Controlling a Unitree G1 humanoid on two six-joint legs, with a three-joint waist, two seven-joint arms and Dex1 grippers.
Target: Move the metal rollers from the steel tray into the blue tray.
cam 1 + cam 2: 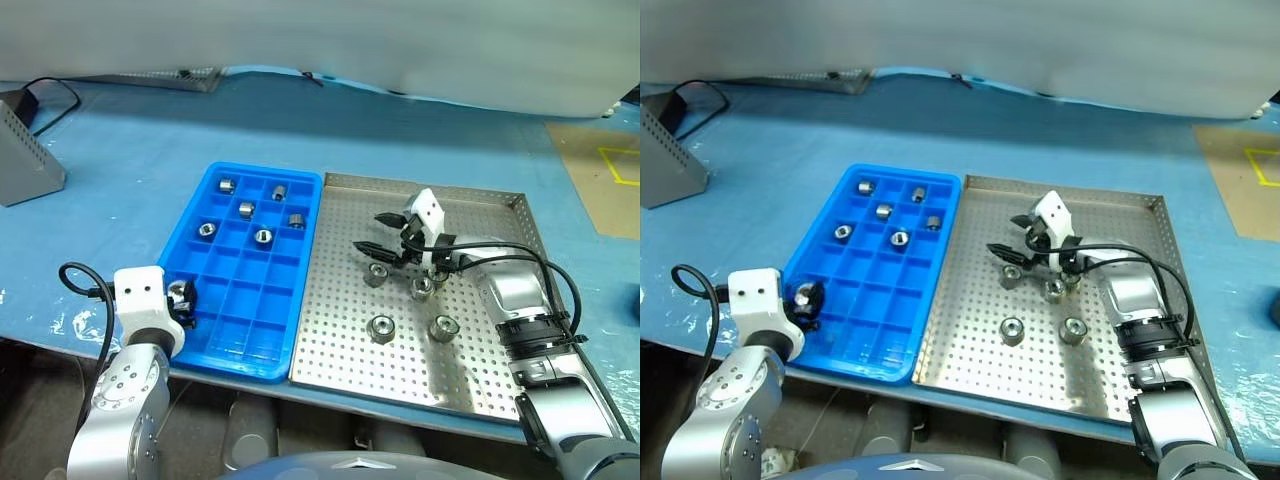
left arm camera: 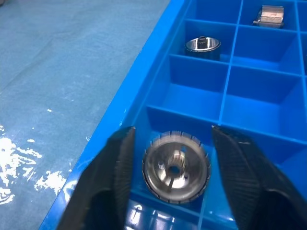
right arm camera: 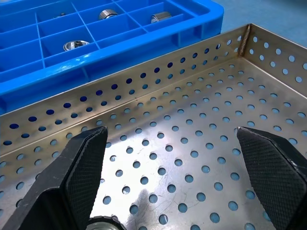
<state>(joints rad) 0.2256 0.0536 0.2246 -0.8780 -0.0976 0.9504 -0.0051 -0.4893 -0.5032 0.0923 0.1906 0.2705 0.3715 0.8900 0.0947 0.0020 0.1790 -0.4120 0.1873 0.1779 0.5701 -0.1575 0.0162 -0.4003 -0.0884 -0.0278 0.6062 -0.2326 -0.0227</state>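
The blue tray lies left of the steel tray, the two side by side. Several metal rollers sit in the blue tray's far compartments. My left gripper is open at the tray's near left corner; a roller lies in the compartment between its fingers, with a gap on each side. Several rollers rest on the steel tray's perforated floor. My right gripper hangs wide open over them, pointing toward the blue tray, with one roller just beneath its fingers.
A grey metal box and a black cable sit at the far left of the blue-covered table. Another perforated tray lies at the back. A cardboard sheet with yellow tape is on the right.
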